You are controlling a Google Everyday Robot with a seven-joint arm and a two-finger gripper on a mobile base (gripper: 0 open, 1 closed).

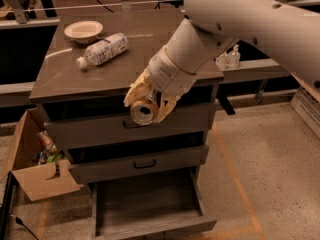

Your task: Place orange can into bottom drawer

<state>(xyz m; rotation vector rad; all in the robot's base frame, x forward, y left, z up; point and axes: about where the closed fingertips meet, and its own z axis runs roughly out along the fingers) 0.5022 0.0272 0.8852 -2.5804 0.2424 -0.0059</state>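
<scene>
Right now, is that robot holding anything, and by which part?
Yes: its pincer grips the small orange aluminium drink can around its sides, silver end facing the camera, in front of the grey top drawer.
</scene>
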